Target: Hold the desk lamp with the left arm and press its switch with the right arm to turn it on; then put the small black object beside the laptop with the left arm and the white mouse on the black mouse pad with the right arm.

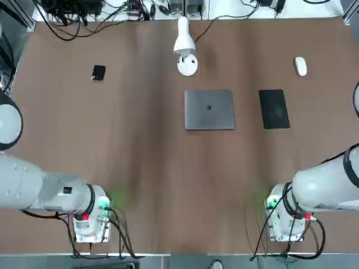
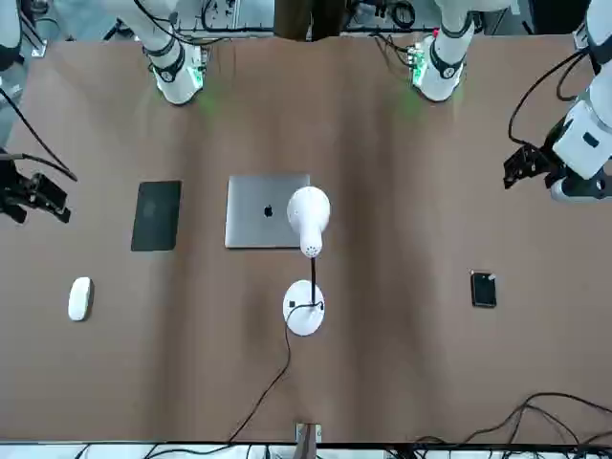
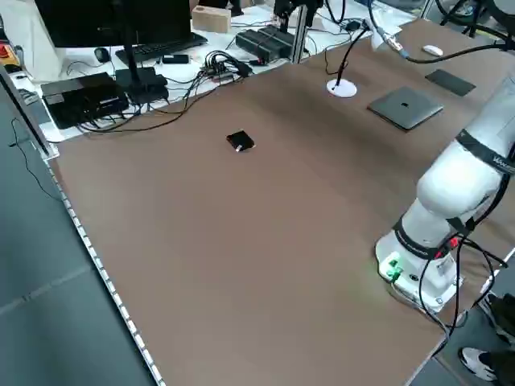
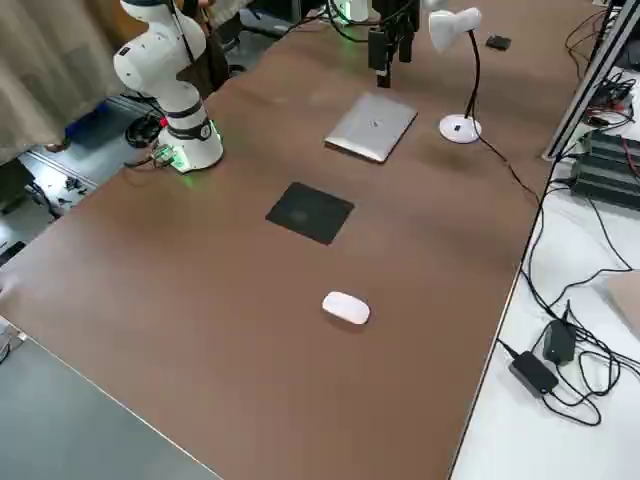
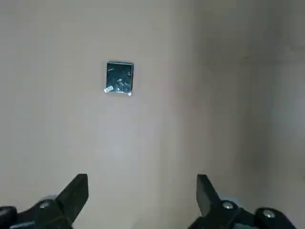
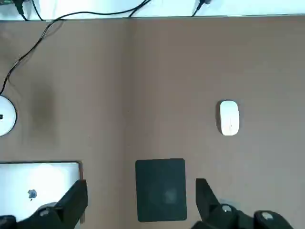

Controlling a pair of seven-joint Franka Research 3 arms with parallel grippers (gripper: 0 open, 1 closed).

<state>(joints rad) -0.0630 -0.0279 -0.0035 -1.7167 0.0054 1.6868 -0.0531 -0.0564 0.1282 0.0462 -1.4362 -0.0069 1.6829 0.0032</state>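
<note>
Top view: the desk lamp (image 1: 187, 53) stood at the far centre of the brown surface (image 1: 140, 168), its head unlit. The laptop (image 1: 209, 109) lay closed just nearer than the lamp, the black mouse pad (image 1: 274, 109) close on its right. The white mouse (image 1: 300, 66) rested far right, apart from the pad. The small black object (image 1: 98, 73) lay far left, well apart from the laptop.

Front view: the left gripper (image 2: 521, 165) hung above the surface's right edge, the right gripper (image 2: 33, 196) above the left edge; neither touched anything.

Left wrist view: the left gripper's fingers (image 5: 76, 191) stood wide apart and empty, high over the black object.

Right wrist view: the right gripper's fingers (image 6: 206, 193) were likewise spread wide, empty, above the pad, with the mouse beyond.
</note>
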